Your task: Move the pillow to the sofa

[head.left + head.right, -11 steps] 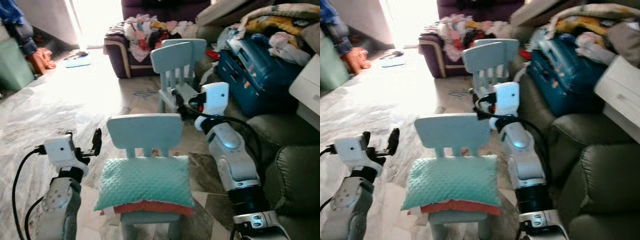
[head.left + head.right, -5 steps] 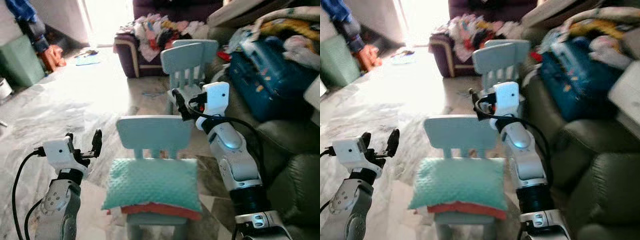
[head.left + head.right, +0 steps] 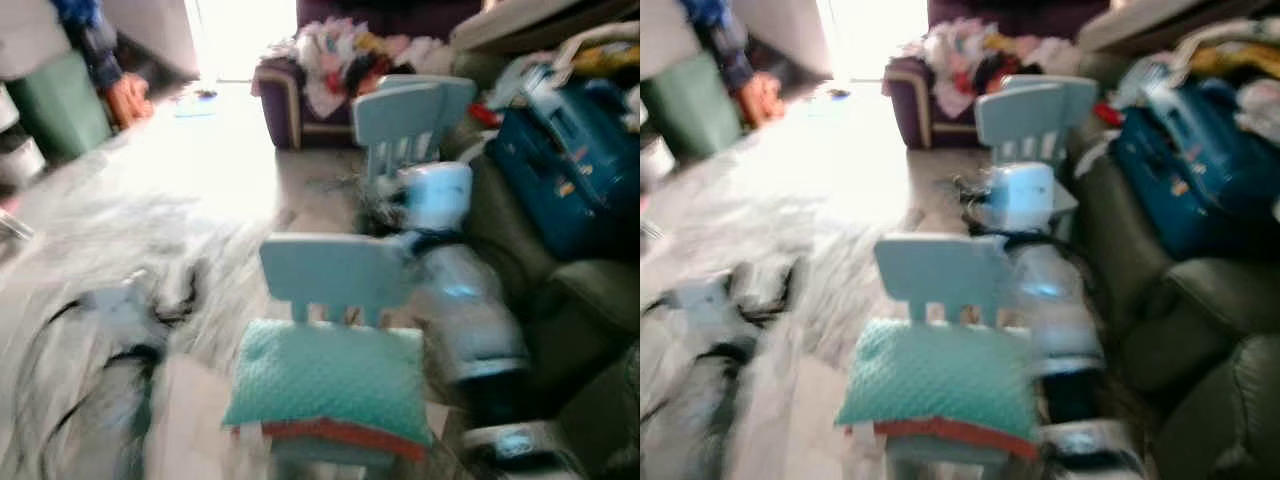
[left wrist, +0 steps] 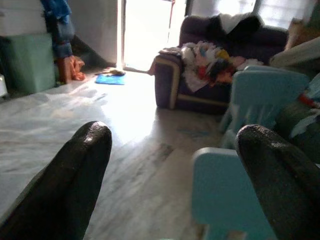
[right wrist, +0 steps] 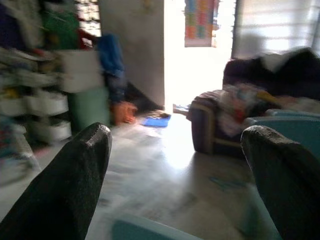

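A: Where's the pillow?
B: Teal dimpled fabric pillow (image 3: 335, 382) lies flat on seat of small light-blue plastic chair (image 3: 333, 273), on top of an orange cushion (image 3: 345, 437), reaching the front edge. Head views blurred.
A: End effectors?
B: Left end effector (image 4: 175, 170) fingers wide apart, holding nothing, left of chair. Right end effector (image 5: 175, 170) also spread wide, nothing held, by the chair's backrest. Dark green sofa (image 3: 1200, 320) to chair's right.

Two blue chairs (image 3: 330, 275), teal suitcase (image 3: 570, 170)
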Tool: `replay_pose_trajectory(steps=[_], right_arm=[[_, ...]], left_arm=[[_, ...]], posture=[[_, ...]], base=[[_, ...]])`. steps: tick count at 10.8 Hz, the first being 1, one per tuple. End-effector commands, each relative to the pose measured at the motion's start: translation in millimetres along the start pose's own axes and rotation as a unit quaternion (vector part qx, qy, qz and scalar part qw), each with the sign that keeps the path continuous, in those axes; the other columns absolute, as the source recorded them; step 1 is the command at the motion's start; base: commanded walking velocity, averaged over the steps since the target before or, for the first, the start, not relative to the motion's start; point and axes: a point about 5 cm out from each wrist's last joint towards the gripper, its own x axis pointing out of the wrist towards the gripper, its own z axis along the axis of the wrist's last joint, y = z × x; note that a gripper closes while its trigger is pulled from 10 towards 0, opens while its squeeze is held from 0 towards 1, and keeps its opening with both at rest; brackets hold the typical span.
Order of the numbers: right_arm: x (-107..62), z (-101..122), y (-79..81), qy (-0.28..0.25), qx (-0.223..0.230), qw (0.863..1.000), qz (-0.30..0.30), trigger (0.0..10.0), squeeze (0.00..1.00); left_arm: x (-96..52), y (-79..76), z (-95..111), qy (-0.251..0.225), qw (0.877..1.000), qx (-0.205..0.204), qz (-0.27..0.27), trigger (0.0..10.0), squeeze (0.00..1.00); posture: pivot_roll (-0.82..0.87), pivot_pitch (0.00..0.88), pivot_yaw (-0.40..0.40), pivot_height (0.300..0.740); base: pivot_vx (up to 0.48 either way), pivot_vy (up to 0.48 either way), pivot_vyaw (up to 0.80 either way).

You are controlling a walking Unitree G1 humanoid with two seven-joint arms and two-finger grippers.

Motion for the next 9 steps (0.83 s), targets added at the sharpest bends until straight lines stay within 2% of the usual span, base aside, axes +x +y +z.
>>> replay_pose_trajectory(steps=[1,7,9], right_arm=[[-2.1,5,-12.6,-0.006,-0.011,1.0,-0.015,10.0,0.0],[-0.9,5,-10.4,-0.008,-0.011,1.0,-0.011,10.0,0.0],[-0.9,0,-9.3,0.007,-0.006,1.0,-0.006,10.0,0.0]], left_arm=[[4.3,-10.1,7,-0.018,1.0,-0.003,-0.017,10.0,0.0],[4.6,-10.4,2,-0.01,1.0,0.0,-0.012,10.0,0.0],[7.5,-3.3,-5,0.007,1.0,0.008,0.006,10.0,0.0]], posture=[[-0.18,0.0,0.069,0.74],[-0.17,0.0,0.065,0.74],[-0.17,0.0,0.063,0.74]], base=[[0.0,0.0,0.0],[0.0,0.0,0.0],[0.0,0.0,0.0]])
